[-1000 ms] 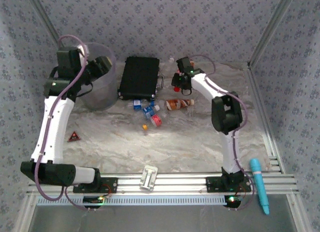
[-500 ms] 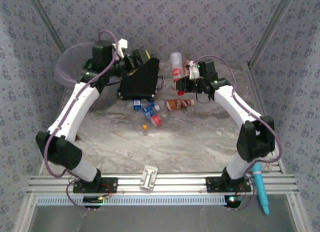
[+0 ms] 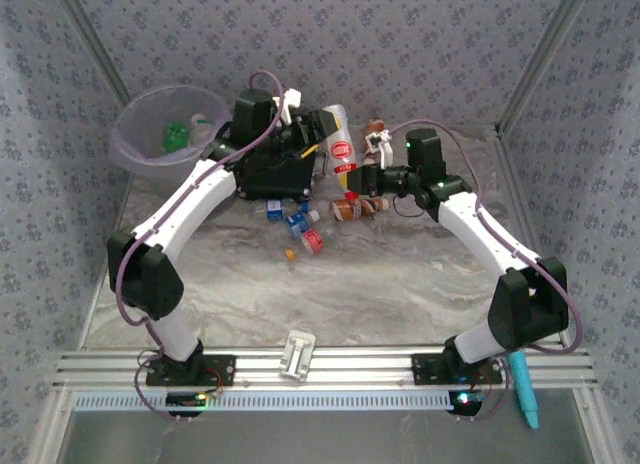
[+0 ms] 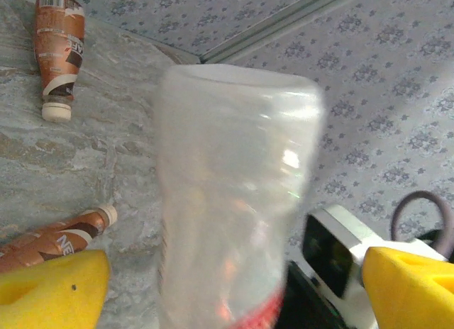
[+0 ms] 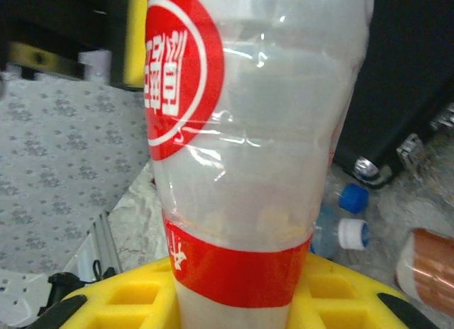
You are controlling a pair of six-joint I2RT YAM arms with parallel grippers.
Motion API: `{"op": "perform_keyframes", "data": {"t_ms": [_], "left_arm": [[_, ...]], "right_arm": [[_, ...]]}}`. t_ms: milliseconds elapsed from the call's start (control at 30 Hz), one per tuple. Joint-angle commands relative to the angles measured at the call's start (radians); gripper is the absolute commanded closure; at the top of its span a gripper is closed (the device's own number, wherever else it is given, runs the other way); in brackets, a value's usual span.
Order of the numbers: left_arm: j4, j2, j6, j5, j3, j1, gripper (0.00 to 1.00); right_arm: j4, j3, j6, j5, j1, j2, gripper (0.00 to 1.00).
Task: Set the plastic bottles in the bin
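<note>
Plastic bottles (image 3: pixel 296 222): loose cluster of small ones lying on the marbled table (image 3: pixel 400 284), on the near side of both claws, roughly under the gap between them.

One clear bottle with a red round label (image 3: pixel 340 144) is up off the table. Right claw (image 5: pixel 234 300) pinches it at the narrower end, by the red band, with a pad pressed on either side. The bottle's body stands out beyond the fingers, toward the left claw.

Left claw (image 4: pixel 237 272) is spread wide around the bottle's other end. The clear base sits between the two yellow pads (image 4: pixel 50 286) with a gap on each side, no contact.

On the table beyond the left claw's fingers:
- A brown bottle with a white cap (image 4: pixel 58 52) lies further out.
- A second brown bottle (image 4: pixel 60 237) lies close beside the left-hand pad. The two are apart.

Bin (image 3: pixel 140 164): pale lilac, standing well off to the left of the left claw, at the far left corner. A green bottle (image 3: pixel 178 136) lies inside.

Black case (image 3: pixel 275 174) lies flat beneath the left claw and its forearm, just left of the held bottle.

Past the right claw's fingers, a blue cap (image 5: pixel 352 198) and a white cap (image 5: pixel 351 234) lie on the table beside the case's edge.
</note>
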Motion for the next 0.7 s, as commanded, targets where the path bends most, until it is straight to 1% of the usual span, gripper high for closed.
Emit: {"op": "perform_keyframes", "data": {"t_ms": [0,100,133,367,500,600,633,667], "left_arm": [[0.059,0.027,-0.017,-0.010,0.038,-0.017,0.11],[0.068,0.048,-0.026,-0.013,0.052,-0.018,0.15],[0.081,0.051,-0.035,-0.014,0.052,-0.019,0.18],[0.082,0.059,-0.042,-0.020,0.061,-0.020,0.45],[0.066,0.060,-0.037,-0.023,0.073,-0.019,0.57],[0.047,0.060,-0.025,-0.028,0.091,-0.019,0.60],[0.035,0.060,-0.018,-0.031,0.100,-0.020,0.61],[0.022,0.060,-0.011,-0.033,0.110,-0.019,0.61]], "right_arm": [[0.028,0.001,0.007,-0.052,0.025,-0.032,0.68],[0.009,0.015,-0.007,-0.051,0.044,-0.024,0.68],[-0.001,0.022,-0.013,-0.047,0.048,-0.019,0.68],[-0.013,0.023,-0.020,-0.031,0.053,-0.008,0.67],[-0.010,0.027,-0.015,-0.024,0.054,-0.005,0.65],[-0.013,0.033,-0.013,-0.020,0.052,-0.002,0.61],[-0.016,0.037,-0.012,-0.018,0.050,0.000,0.56],[-0.020,0.042,-0.011,-0.017,0.049,0.002,0.49]]}}
